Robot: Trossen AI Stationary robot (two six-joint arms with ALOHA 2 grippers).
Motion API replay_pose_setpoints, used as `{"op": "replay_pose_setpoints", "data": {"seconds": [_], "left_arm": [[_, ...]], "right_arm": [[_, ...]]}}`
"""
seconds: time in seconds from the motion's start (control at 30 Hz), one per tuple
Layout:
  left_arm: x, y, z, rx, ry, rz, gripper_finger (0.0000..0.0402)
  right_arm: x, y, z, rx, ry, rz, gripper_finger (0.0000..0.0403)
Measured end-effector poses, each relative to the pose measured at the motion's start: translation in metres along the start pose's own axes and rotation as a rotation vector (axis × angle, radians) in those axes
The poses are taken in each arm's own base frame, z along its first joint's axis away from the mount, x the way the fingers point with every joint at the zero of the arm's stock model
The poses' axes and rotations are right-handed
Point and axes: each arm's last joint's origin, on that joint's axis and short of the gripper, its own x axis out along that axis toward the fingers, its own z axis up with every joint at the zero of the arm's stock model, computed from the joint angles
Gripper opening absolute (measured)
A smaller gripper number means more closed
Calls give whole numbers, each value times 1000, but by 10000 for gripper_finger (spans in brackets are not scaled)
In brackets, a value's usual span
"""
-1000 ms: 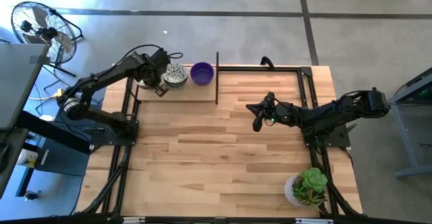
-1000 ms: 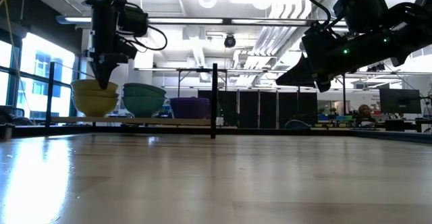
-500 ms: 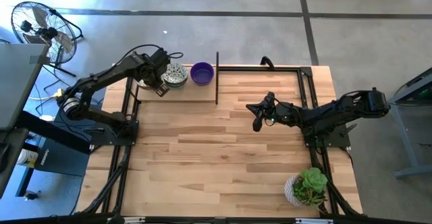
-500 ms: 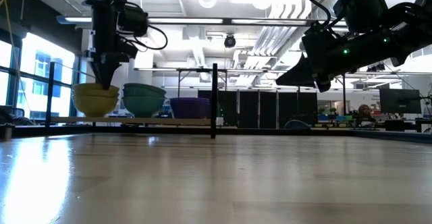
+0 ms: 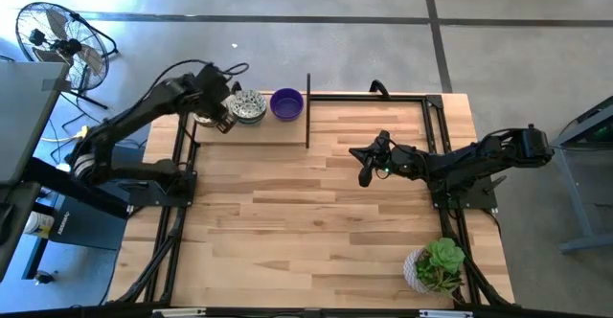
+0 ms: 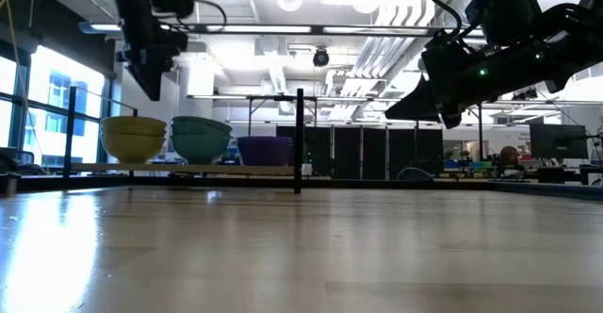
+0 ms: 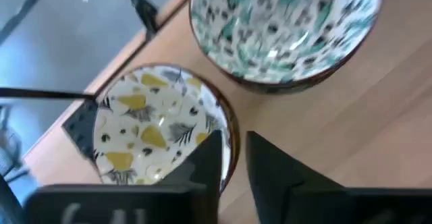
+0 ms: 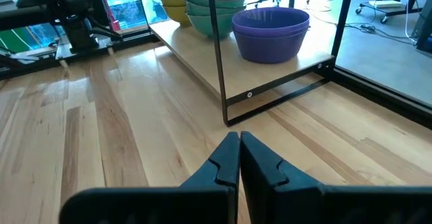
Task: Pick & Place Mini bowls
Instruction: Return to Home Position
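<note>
Three stacks of mini bowls stand on a low wooden board (image 5: 251, 136) at the table's far left: yellow ones (image 6: 133, 136), green-speckled ones (image 6: 201, 139) and purple ones (image 6: 266, 149). From above, the green-speckled top bowl (image 5: 251, 105) and the purple one (image 5: 286, 103) show. My left gripper (image 7: 234, 158) hangs above the near rim of the top yellow-patterned bowl (image 7: 152, 133), clear of it, its fingers a narrow gap apart and empty. My right gripper (image 5: 364, 176) is shut and empty, above the table's middle right.
A thin black post (image 5: 308, 112) stands at the board's right end, and black frame rails (image 5: 383, 96) run along the table's far and right sides. A potted green plant (image 5: 436, 265) sits at the near right corner. Bare wood (image 5: 287, 213) spans the table's middle.
My left gripper has gone up from the rim of the yellow bowl stack and now hangs clear above it. The bowls have stayed where they were. My right arm has kept still.
</note>
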Motion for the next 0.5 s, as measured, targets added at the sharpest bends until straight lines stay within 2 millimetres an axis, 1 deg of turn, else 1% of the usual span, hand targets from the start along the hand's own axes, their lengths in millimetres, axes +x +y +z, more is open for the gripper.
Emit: {"op": "replay_pose_setpoints", "data": {"seconds": [0.1, 0.17, 0.23, 0.37, 0.5], "left_arm": [[-8, -1, -11, -24, -131, -56, 23], [-10, -5, -20, -23, -246, -120, 6], [-10, -12, -29, -9, -378, -162, 8], [-6, -30, -42, 28, -615, -225, 9], [3, -52, -48, 78, -771, -304, 2]], "right_arm": [[0, 0, 0, -15, 0, 0, 1], [0, 0, 0, -17, 0, 0, 1], [0, 0, 0, -22, 2, 7, 1], [0, 2, -1, -87, 19, 86, 1], [0, 4, -1, -115, 24, 131, 0]]}}
